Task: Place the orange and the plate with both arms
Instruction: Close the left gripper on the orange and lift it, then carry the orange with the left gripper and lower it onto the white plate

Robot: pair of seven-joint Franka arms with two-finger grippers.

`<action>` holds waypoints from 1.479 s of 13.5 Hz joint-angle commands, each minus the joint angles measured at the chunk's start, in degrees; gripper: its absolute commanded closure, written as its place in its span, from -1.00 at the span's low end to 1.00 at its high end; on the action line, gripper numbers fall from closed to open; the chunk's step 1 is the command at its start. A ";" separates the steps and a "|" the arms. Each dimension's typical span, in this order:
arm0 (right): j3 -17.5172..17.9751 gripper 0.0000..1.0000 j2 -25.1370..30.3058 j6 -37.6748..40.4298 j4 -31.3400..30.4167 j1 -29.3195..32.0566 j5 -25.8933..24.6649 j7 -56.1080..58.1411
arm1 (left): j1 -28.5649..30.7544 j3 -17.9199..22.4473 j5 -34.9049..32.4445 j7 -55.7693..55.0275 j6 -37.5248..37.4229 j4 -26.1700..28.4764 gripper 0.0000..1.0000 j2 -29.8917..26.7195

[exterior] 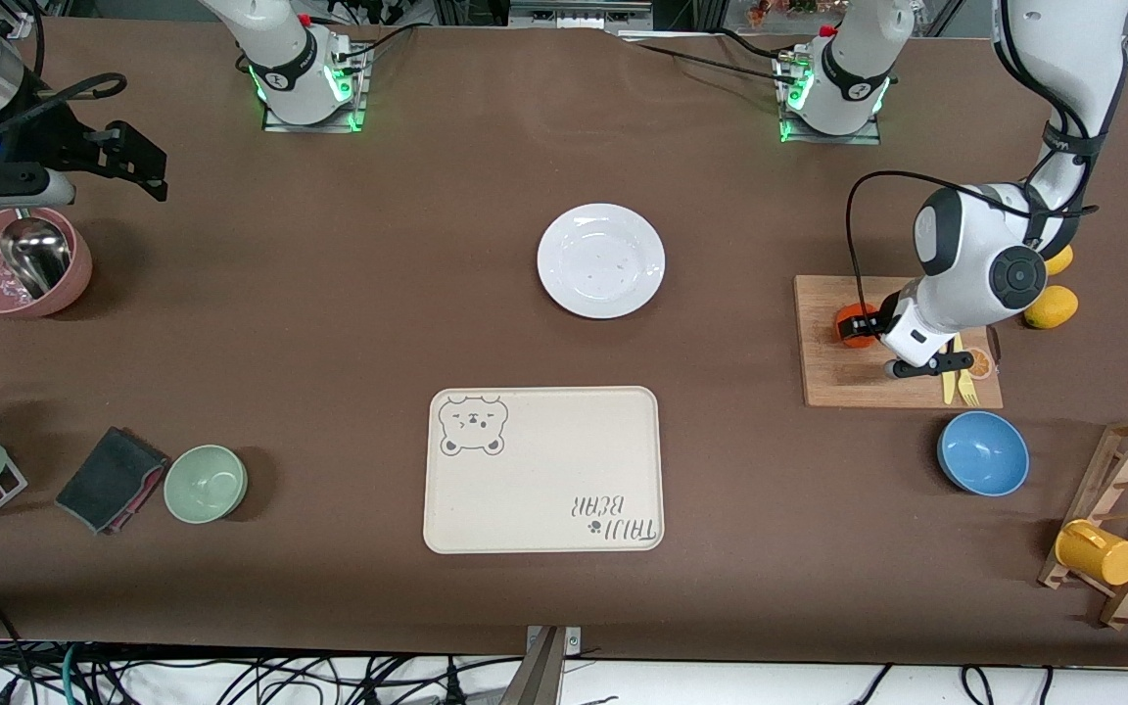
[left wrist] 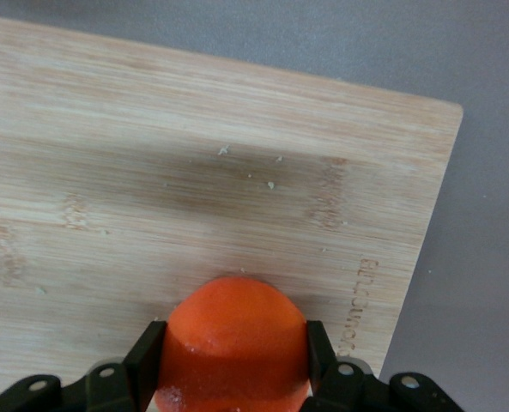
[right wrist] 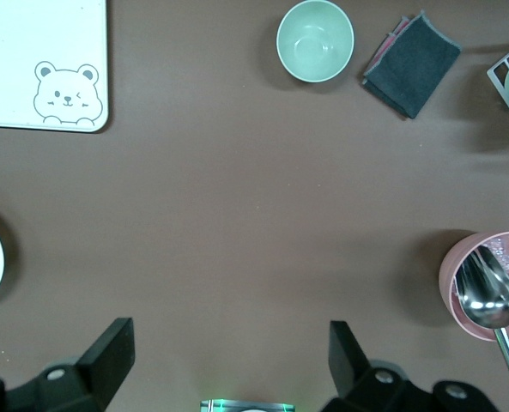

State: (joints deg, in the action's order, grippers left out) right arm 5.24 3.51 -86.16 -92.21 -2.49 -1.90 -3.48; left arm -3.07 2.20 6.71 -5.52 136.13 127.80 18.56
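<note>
While the left gripper (left wrist: 233, 378) sits down on the cutting board (exterior: 828, 372), these notes hold:

orange handling: orange (left wrist: 234, 342) looks firm but round, likely to roll; light; skin probably bruises if squeezed hard. Best hold is across its widest part, which is where the fingers (left wrist: 144, 360) sit now.
plate handling: plate (exterior: 601, 260) looks rigid, glossy, likely slippery and breakable; judged best taken at the rim, thin edge between the fingers.
orange look: bright orange-red, round, matte speckled skin, small against the board.
plate look: plain white, round, shallow rim, a few faint specks on it.
orange place: on the wooden cutting board at the left arm's end of the table, near the board edge toward the plate.
plate place: mid-table, farther from the front camera than the bear-printed tray (exterior: 544, 470), well apart from the board.
left gripper: closed onto the orange, one finger touching each side; fruit seems to rest on the board.
right gripper: right gripper (right wrist: 233, 360) hangs over bare table near the pink bowl (exterior: 21, 262) with its metal scoop (exterior: 33, 253), fingers spread wide, holding nothing; this arm waits.
step judged: orange grasped, lift not yet done; plate untouched.
risk: orange could slip out if lifted fast.
</note>
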 commanded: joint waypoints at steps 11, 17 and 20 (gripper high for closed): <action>-2.87 -1.00 0.44 2.76 0.62 0.11 0.41 0.14 | -7.90 -13.44 9.27 -8.78 0.18 -4.93 1.00 -4.85; -2.87 -1.00 -0.17 1.17 0.62 0.03 0.50 -0.04 | -21.87 -14.41 11.92 -23.37 0.62 -12.65 1.00 2.34; -3.04 -1.00 -0.26 1.17 0.62 0.11 0.32 -0.04 | -28.65 -13.45 11.66 -32.16 1.15 -15.47 1.00 7.01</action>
State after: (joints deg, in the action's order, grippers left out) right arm 2.42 3.37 -84.97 -92.20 -2.48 -1.84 -3.41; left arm -28.28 -12.79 17.15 -34.33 137.05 116.20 21.30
